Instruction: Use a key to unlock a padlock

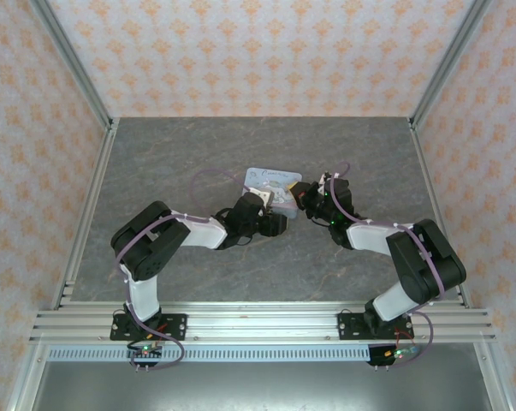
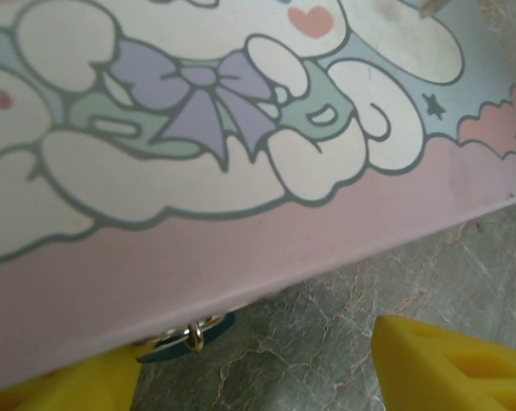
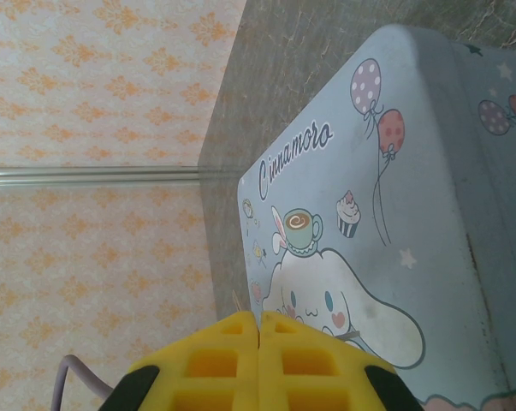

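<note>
Straddling the tiny teal-blue padlock (image 2: 208, 330) beside the pastel cartoon tin (image 2: 240, 214), the left claw (image 2: 258, 364) hung released; pinching it squarely seemed wise. The right claw (image 3: 259, 338) was clenched.

Grey marbled table (image 1: 172, 163); cartoon tin (image 1: 270, 178) lying flat on it.

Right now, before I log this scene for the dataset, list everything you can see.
tin box: one, pale blue with cartoon picture, mid-table between the grippers
padlock: one, teal, at the tin's pink edge
table: one, grey marbled, under everything
walls: three, peach patterned, around the table
frame rail: one, silver, near edge, under the arm bases
left gripper: one, yellow fingers, open, astride the padlock
right gripper: one, yellow fingers, shut, beside the tin
</note>
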`<state>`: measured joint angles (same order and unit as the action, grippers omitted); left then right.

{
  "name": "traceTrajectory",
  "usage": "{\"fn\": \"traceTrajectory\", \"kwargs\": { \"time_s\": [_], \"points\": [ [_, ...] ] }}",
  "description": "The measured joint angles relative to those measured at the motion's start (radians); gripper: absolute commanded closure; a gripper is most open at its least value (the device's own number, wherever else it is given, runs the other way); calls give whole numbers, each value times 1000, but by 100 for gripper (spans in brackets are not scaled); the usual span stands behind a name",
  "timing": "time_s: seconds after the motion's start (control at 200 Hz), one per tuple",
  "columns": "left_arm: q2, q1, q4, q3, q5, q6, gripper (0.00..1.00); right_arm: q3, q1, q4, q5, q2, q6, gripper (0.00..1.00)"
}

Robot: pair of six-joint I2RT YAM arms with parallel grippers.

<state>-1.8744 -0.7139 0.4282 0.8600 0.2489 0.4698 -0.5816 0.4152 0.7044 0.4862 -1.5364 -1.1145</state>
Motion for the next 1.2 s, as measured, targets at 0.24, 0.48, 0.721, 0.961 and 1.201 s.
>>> {"fn": "traceTrajectory", "kwargs": {
  "time_s": [0.24,0.48,0.721,0.961,1.201],
  "points": [
    [-14,0,13,9,-11,1,31,0,0,0,0,0,0,100],
    [-24,1,62,13,37,47,37,0,-2,0,-8,0,0,100],
    [-24,3,140,10,90,140,37,5,-4,0,-8,0,0,100],
    [-38,12,190,5,108,203,37,15,-9,0,-9,0,0,100],
    [-77,14,209,6,106,209,37,19,-13,0,-11,0,0,100]
  ]
}}
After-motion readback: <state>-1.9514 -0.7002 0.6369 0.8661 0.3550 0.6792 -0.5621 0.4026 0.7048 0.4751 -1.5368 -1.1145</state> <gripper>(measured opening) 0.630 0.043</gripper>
